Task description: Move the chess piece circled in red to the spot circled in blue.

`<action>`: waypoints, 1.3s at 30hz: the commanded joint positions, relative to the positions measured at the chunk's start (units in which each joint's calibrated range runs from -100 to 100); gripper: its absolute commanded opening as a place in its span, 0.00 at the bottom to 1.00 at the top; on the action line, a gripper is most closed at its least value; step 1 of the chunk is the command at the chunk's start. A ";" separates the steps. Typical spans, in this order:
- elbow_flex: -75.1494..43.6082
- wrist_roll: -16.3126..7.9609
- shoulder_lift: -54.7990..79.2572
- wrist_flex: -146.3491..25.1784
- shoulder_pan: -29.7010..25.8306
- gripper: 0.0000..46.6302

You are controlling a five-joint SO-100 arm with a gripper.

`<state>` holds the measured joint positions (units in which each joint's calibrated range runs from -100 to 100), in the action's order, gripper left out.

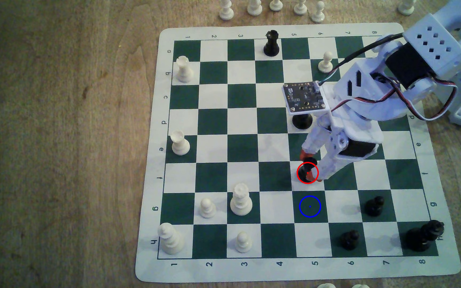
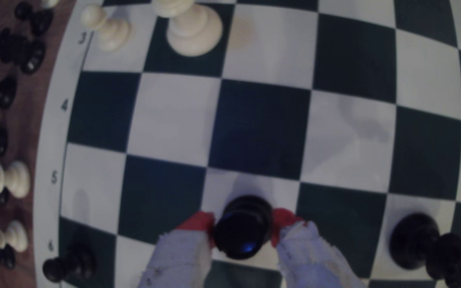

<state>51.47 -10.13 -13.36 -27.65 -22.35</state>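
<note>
red-tipped, the claw (image 1: 308,169) stands over the white square in column 5, row f, with the black pawn (image 1: 307,173) between its two tips. in the wrist view the claw (image 2: 242,225) has one red tip (image 2: 199,221) on each side of the pawn (image 2: 242,228), both right against its round body, so it looks pinched on the pawn. whether the pawn's base rests on the board or is just off it cannot be told. the red ring sits around the pawn in the exterior view.

the blue spot (image 1: 310,206) is a dark green square in row g, column 5, the next square toward the near edge of the board (image 1: 151,193) from the pawn. nothing stands on it.

a taller black piece (image 1: 302,121) stands two squares behind the pawn in the same column, partly hidden under the arm's circuit plate (image 1: 304,97). in the wrist view it (image 2: 431,246) sits apart from the claw, two squares over. a black pawn (image 1: 375,206) stands in row g, column 7, well to the exterior view's right of the blue spot. another black pawn (image 1: 350,239) stands in row h, column 6. a white queen (image 1: 240,199) and a white pawn (image 1: 206,207) stand in row g, to the exterior view's left.
</note>
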 commanded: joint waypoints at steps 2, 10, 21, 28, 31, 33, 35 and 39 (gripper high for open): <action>-4.78 0.05 -0.90 0.29 -0.69 0.01; -4.96 -0.29 -2.00 -0.36 -1.08 0.01; -17.20 -1.56 -2.34 -9.04 -5.70 0.01; -19.37 -2.15 1.99 -8.80 -8.90 0.01; -19.65 -2.15 4.62 -8.47 -8.98 0.01; -19.56 -2.20 5.38 -7.90 -9.06 0.01; -19.56 -2.20 5.55 -7.65 -8.75 0.01; -20.19 -2.20 6.06 -7.40 -8.04 0.02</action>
<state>37.01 -12.19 -6.58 -36.18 -31.05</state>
